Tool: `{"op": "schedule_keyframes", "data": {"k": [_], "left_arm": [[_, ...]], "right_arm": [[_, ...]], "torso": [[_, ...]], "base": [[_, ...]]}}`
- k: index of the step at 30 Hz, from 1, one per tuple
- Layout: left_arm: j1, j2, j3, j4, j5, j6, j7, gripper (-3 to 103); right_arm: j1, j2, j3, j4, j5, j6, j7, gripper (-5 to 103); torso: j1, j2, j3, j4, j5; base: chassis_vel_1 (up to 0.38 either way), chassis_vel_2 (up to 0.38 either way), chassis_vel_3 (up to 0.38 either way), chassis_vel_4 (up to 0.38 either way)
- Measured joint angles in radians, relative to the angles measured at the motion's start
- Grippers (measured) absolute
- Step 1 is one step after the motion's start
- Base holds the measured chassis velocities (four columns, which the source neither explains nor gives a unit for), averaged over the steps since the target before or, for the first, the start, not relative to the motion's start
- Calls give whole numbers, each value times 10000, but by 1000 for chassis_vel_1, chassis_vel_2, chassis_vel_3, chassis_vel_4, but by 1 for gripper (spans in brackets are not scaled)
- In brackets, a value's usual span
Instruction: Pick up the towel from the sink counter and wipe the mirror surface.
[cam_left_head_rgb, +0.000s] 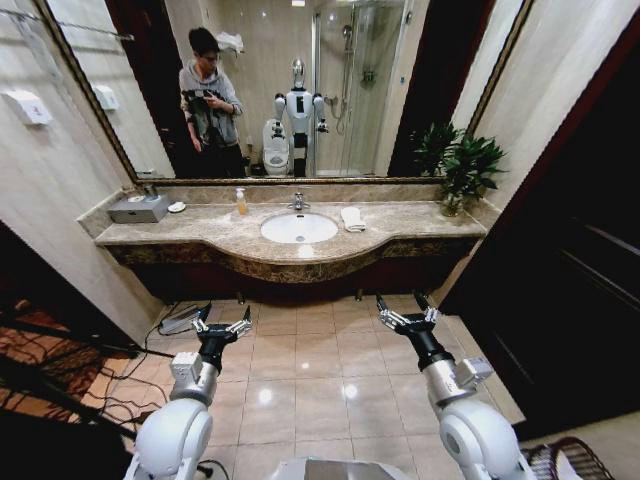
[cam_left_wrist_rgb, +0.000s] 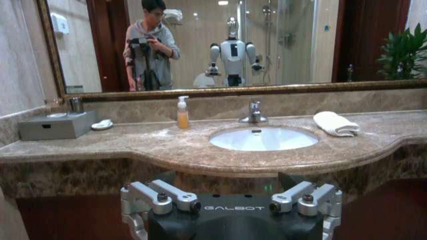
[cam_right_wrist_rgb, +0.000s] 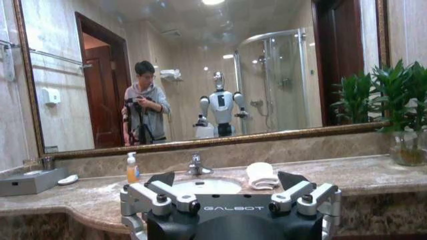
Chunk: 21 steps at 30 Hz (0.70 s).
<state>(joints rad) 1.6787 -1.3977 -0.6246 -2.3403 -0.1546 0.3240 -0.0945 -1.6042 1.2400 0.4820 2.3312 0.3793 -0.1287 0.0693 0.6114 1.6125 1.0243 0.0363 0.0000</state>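
Two grippers are held high over the tiled floor, well short of the sink counter (cam_left_head_rgb: 400, 222): the left gripper (cam_left_head_rgb: 222, 322) and the right gripper (cam_left_head_rgb: 405, 309), each with fingers spread wide and holding nothing. The towel (cam_left_head_rgb: 352, 218) lies folded on the counter near its back edge, just right of the basin (cam_left_head_rgb: 298, 228), below the mirror surface (cam_left_head_rgb: 420, 90).

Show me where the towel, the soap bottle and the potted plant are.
towel (cam_left_head_rgb: 352, 219): head view, middle of the folded cloth.
soap bottle (cam_left_wrist_rgb: 183, 118): left wrist view, orange body.
potted plant (cam_right_wrist_rgb: 393, 95): right wrist view, its leaves.
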Motion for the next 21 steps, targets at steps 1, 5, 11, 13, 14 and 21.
{"op": "schedule_keyframes", "data": {"k": [1,5,11,13,14,21], "left_arm": [[0,0,0,0,0,0,0,100],[0,0,0,0,0,0,0,100],[0,0,0,0,0,0,0,100],[0,0,0,0,0,0,0,100],[1,1,0,0,0,0,0,100],[-1,0,0,0,0,0,0,100]], "right_arm": [[0,0,0,0,0,0,0,100],[0,0,0,0,0,0,0,100],[0,0,0,0,0,0,0,100],[0,0,0,0,0,0,0,100],[0,0,0,-1,0,0,0,100],[0,0,0,0,0,0,0,100]], "torso": [[0,3,0,-1,-1],[-1,12,1,0,-1],[-14,-27,-14,0,-1],[-25,-53,-26,0,-1],[-44,-94,-49,0,-1],[-84,-177,-92,0,-1]], "base": [[0,0,0,0],[0,0,0,0],[0,0,0,0],[0,0,0,0],[0,0,0,0],[23,27,30,30]]}}
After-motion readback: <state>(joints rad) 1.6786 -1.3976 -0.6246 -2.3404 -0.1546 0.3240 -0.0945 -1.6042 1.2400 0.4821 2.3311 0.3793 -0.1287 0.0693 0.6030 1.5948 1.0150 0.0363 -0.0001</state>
